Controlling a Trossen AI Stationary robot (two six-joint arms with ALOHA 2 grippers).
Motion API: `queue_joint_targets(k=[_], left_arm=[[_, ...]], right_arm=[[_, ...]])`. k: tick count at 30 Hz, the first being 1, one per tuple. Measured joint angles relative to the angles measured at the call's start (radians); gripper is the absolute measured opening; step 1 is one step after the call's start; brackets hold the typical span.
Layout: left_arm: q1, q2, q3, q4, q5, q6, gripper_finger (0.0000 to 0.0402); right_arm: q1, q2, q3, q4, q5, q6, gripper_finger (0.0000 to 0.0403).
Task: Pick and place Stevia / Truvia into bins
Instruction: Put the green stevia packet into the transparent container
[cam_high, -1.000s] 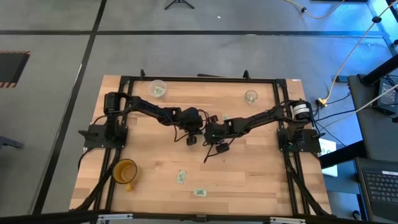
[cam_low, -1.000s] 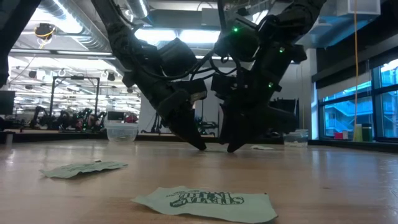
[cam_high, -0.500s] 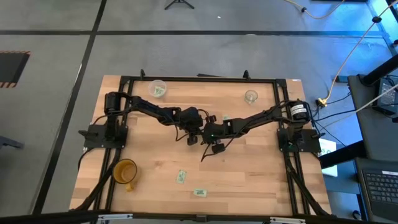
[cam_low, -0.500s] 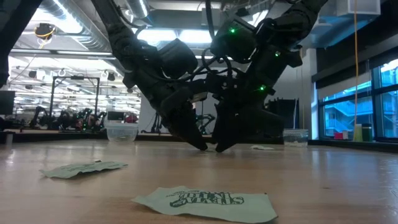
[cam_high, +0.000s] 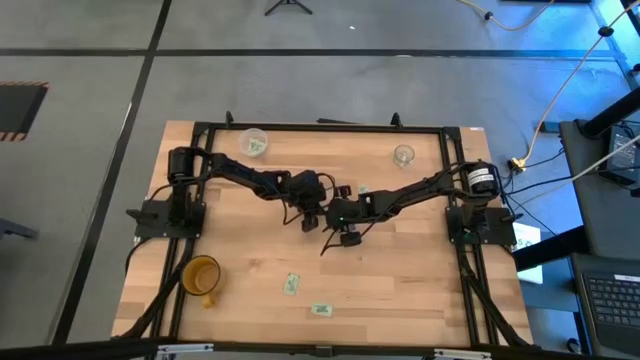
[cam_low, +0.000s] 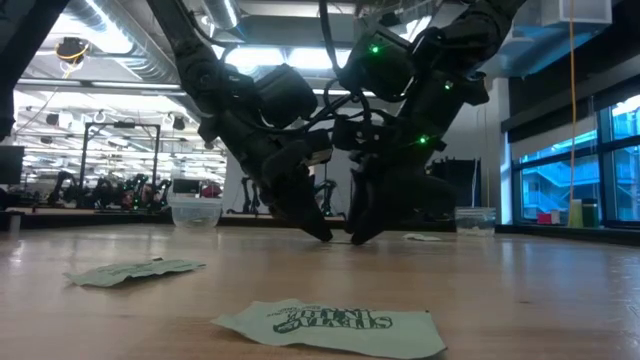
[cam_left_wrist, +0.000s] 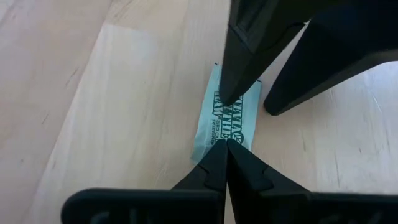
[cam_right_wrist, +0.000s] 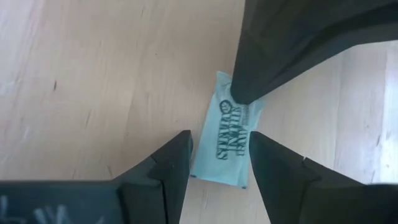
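Observation:
A whitish sachet with green print (cam_left_wrist: 229, 118) lies flat on the wooden table near its middle; it also shows in the right wrist view (cam_right_wrist: 225, 146). My left gripper (cam_high: 311, 222) is shut, with its tips down on one end of the sachet. My right gripper (cam_high: 340, 236) is open and faces it from the other side. Its two fingers (cam_right_wrist: 177, 155) stand low on either side of the sachet's other end. In the high view both grippers hide the sachet. A cloudy cup (cam_high: 253, 142) with a sachet in it stands at the far left, and a clear cup (cam_high: 403, 155) at the far right. My left gripper presses its shut fingertips (cam_left_wrist: 225, 149) down on the sachet's end nearest it (cam_left_wrist: 217, 138), slanting down from the table's left. The sachet lies flat on the table. My right gripper has one fingertip (cam_left_wrist: 231, 93) over the sachet's other end; I cannot tell whether it touches.
Two loose sachets (cam_high: 291, 284) (cam_high: 321, 309) lie near the table's front edge, and another (cam_high: 361, 189) lies just behind the arms. A yellow-orange mug (cam_high: 201, 275) stands at the front left. A black frame (cam_high: 320, 127) runs around the table.
My right gripper has moved a little toward the table's left, closing in on my left gripper and the sachet, its fingers still apart.

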Motion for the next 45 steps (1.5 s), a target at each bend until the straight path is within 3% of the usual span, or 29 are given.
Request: queue_joint_targets(k=[18, 24, 45], left_arm=[[-0.037, 0.001, -0.001, 0.018, 0.102, -0.055, 0.0003], [-0.037, 0.001, -0.001, 0.018, 0.107, -0.055, 0.0003], [-0.035, 0.001, 0.000, 0.017, 0.103, -0.052, 0.0002]], right_arm=[[0.002, 0.001, -0.003, 0.005, 0.074, 0.028, 0.0170], [0.001, 0.008, -0.007, 0.088, 0.120, 0.048, 0.0170], [0.000, 0.005, -0.006, 0.104, 0.096, 0.052, 0.0170]])
